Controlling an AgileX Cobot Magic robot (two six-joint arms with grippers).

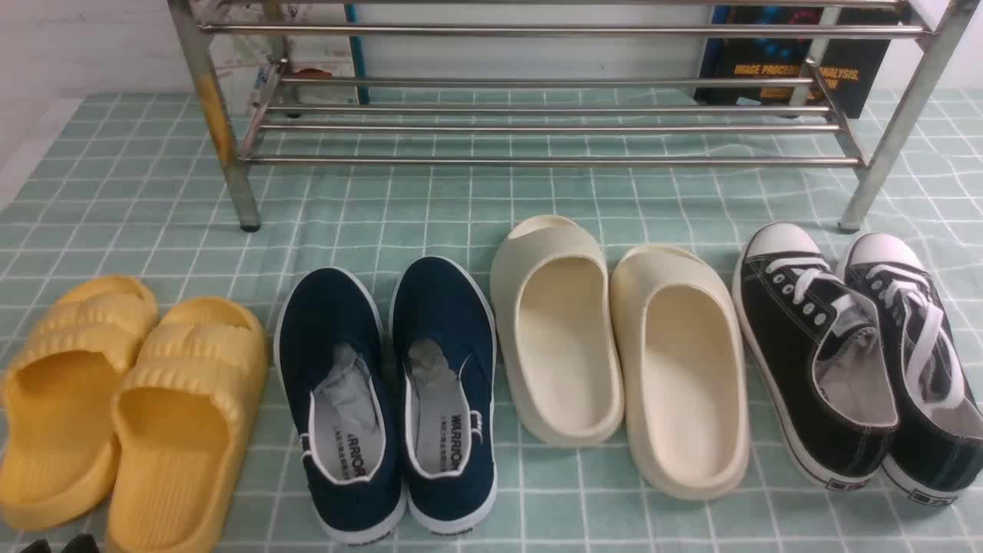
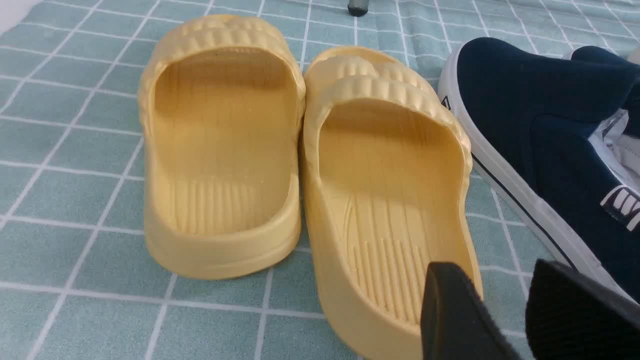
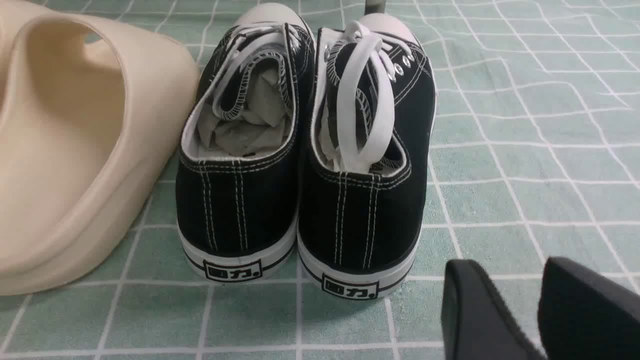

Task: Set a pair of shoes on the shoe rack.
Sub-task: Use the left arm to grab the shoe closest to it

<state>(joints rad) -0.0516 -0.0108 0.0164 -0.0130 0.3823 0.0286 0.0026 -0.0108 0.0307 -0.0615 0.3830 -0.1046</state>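
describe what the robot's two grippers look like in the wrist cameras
The left gripper shows two matte black, flat, wedge-like fingers with rounded tips and slightly fuzzy edges. The right gripper looks the same. No cables, markings or arm links are visible.

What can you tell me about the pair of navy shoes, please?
The navy shoes are a canvas-looking slip-on pair with white rubber soles, white-trimmed collars and grey insoles printed WARRIOR; crumpled paper fills the toes. They stand upright side by side on the checked cloth, toes toward the shoe rack, between the yellow slides and the cream slides. Nothing grips them.
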